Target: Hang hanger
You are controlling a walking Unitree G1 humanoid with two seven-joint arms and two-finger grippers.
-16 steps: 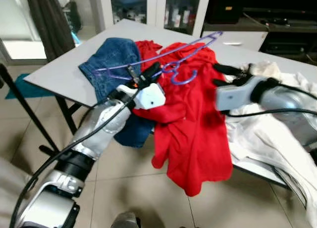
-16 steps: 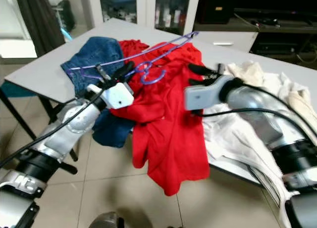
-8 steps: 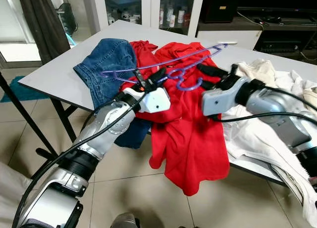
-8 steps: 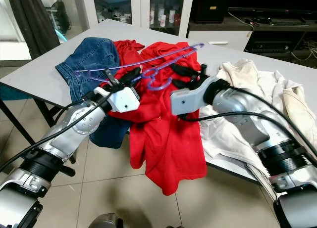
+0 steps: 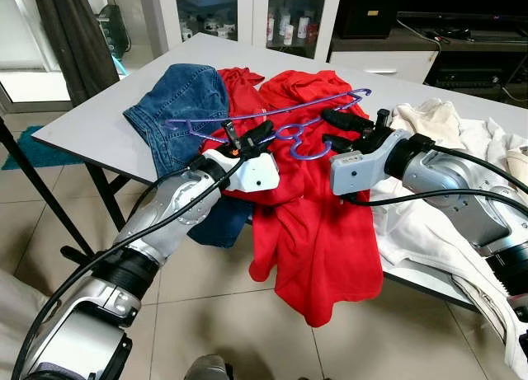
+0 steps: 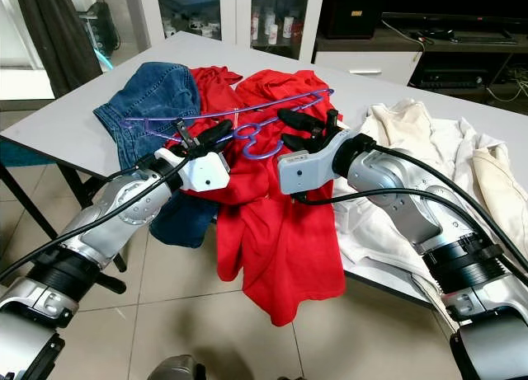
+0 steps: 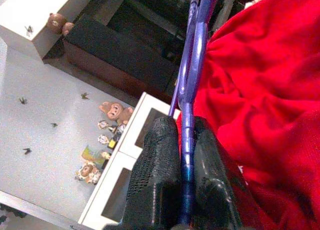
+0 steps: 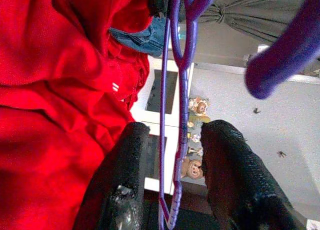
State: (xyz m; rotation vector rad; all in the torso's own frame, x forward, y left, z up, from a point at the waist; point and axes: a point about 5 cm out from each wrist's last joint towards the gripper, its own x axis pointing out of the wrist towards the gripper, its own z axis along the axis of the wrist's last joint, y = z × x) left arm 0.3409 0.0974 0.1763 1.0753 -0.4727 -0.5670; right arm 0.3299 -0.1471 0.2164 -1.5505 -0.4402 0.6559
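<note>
Lowered toward the red shirt [image 5: 318, 223], the purple hanger [image 5: 272, 116] stays clamped in the left gripper [image 5: 247, 138]; right gripper [image 5: 351, 126] jaws gape around it.

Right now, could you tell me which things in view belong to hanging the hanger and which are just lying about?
In the job:
purple hanger
left gripper, shut on the hanger
right gripper, open around the hanger
red garment beneath the hanger

Lying about:
blue jeans
white clothes
grey table
</note>
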